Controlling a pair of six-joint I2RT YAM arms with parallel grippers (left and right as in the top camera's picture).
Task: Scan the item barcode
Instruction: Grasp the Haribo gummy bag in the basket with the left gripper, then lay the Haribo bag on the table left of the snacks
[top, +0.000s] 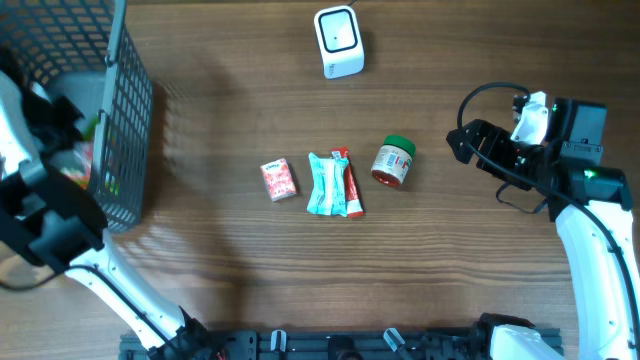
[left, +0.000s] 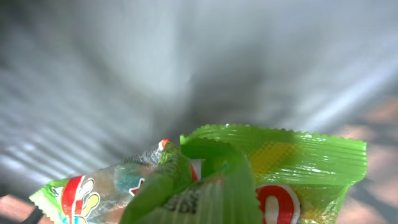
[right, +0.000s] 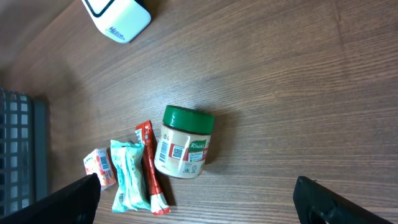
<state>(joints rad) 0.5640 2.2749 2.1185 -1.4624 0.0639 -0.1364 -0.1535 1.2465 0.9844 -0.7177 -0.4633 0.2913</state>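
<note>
Down in the wire basket (top: 125, 120), the left gripper (top: 58, 118) is closed against a green snack packet (left: 273, 162); it grips the packet. The right gripper (right: 196, 202) hangs wide open, holding nothing.

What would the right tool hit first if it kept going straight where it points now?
Probably the jar, lying on its side ahead of the open right tool. Depth is unclear, so it might touch the table just before it.
</note>
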